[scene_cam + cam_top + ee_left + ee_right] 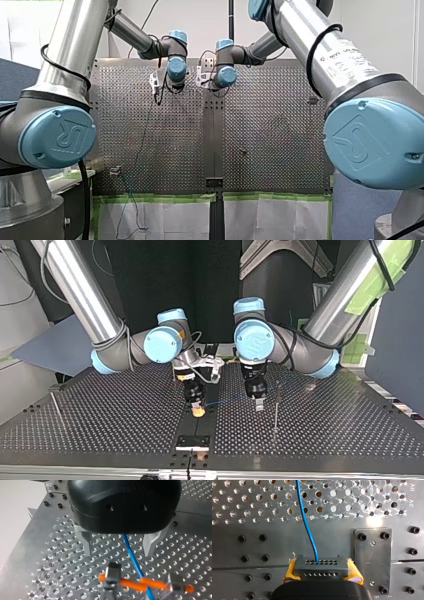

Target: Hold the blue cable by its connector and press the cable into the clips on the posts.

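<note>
R gripper [322,572]: closed on connector [320,566], yellow pads [290,571] either side of the grey block. Sits low over desk [262,552], just beside a small bolted plate [373,560].
Blue cable [308,527]: leaves connector's front face and runs ahead over the desk holes twd L gripper. Looks lifted off the surface, no big slack.
L gripper [117,552]: open, metal fingers [86,542] wide apart. Cable passes betw them, touching neither as far as I can see.
Post [113,571]: just ahead of L gripper, w/ a 2nd grey piece [175,583] beside it and orange clip arms [132,584] betw the two. Cable crosses the arms; seated or only lying across, can't tell.
Done: hold step, connector is gripped.
Left: pressing-in. Est. early; no clip visibly closed over the cable. L gripper is placed astride the cable near the post, so prob. the presser.
</note>
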{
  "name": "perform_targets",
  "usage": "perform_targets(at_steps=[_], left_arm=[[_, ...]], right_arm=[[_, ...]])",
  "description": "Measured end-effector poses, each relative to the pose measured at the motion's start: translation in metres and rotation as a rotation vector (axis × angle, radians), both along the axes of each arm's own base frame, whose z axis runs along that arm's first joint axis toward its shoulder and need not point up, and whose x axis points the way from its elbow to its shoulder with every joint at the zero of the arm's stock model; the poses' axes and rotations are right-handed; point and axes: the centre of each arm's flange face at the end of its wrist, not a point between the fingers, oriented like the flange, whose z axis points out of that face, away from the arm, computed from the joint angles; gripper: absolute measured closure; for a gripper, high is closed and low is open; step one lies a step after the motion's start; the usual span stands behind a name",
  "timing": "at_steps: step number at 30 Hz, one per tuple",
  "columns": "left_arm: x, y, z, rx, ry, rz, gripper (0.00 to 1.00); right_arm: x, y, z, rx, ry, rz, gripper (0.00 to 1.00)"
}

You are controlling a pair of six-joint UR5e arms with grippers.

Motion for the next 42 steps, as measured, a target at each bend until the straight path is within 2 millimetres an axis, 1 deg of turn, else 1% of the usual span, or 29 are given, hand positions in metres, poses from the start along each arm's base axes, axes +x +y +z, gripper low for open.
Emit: perform_targets(at_steps=[4,6,7,8,9,10,11,12,31,34,35,36,37,38,39,40,41,42], left_arm=[[-0.0004,-0.0008,0.0004,0.006,-0.002,-0.001,0.00],[-0.0003,-0.0018,0.0011,0.014,-0.006,-0.002,0.34],[-0.0002,-0.0026,0.0015,0.019,-0.010,-0.004,0.34],[0.0000,-0.0033,0.0019,0.022,-0.013,-0.006,0.60],[0.0001,-0.0038,0.0022,0.023,-0.017,-0.007,0.77],[0.0002,-0.0044,0.0026,0.024,-0.020,-0.007,0.77],[0.0002,-0.0047,0.0028,0.024,-0.022,-0.007,0.93],[0.0002,-0.0049,0.0029,0.024,-0.024,-0.006,1.00],[0.0004,-0.0003,0.0028,0.027,-0.023,0.032,1.00],[0.0008,0.0002,0.0032,0.032,-0.024,0.034,1.00],[0.0009,0.0002,0.0032,0.035,-0.024,0.034,0.89],[0.0009,0.0001,0.0033,0.038,-0.024,0.033,0.75],[0.0009,0.0001,0.0034,0.041,-0.024,0.033,0.75],[0.0009,0.0002,0.0034,0.043,-0.024,0.033,0.43],[0.0009,0.0001,0.0034,0.045,-0.024,0.033,0.29],[0.0008,-0.0001,0.0034,0.046,-0.024,0.033,0.29],[0.0009,0.0001,0.0033,0.046,-0.024,0.034,0.16],[0.0008,0.0002,0.0033,0.047,-0.024,0.036,0.07]], right_arm=[[0.0000,0.0001,-0.0001,0.001,0.001,0.002,1.00],[-0.0001,0.0002,-0.0003,0.002,0.002,0.003,1.00],[-0.0001,0.0003,-0.0004,0.003,0.002,0.003,1.00],[-0.0002,0.0003,-0.0004,0.003,0.002,0.003,1.00],[-0.0002,0.0003,-0.0004,0.003,0.003,0.003,1.00],[-0.0002,0.0003,-0.0003,0.003,0.003,0.003,1.00],[-0.0002,0.0003,-0.0003,0.003,0.003,0.003,1.00],[-0.0002,0.0003,-0.0003,0.003,0.003,0.003,1.00],[-0.0016,-0.0006,-0.0006,0.007,0.005,0.002,1.00],[-0.0048,-0.0044,-0.0012,0.008,0.006,-0.005,1.00],[-0.0053,-0.0050,-0.0011,0.008,0.006,-0.006,1.00],[-0.0050,-0.0048,-0.0011,0.008,0.006,-0.005,1.00],[-0.0052,-0.0049,-0.0010,0.007,0.006,-0.005,1.00],[-0.0055,-0.0054,-0.0009,0.007,0.005,-0.006,1.00],[-0.0055,-0.0055,-0.0009,0.008,0.005,-0.006,1.00],[-0.0055,-0.0055,-0.0008,0.007,0.005,-0.006,1.00],[-0.0056,-0.0056,-0.0008,0.007,0.005,-0.006,1.00],[-0.0055,-0.0055,-0.0008,0.008,0.005,-0.006,1.00]])
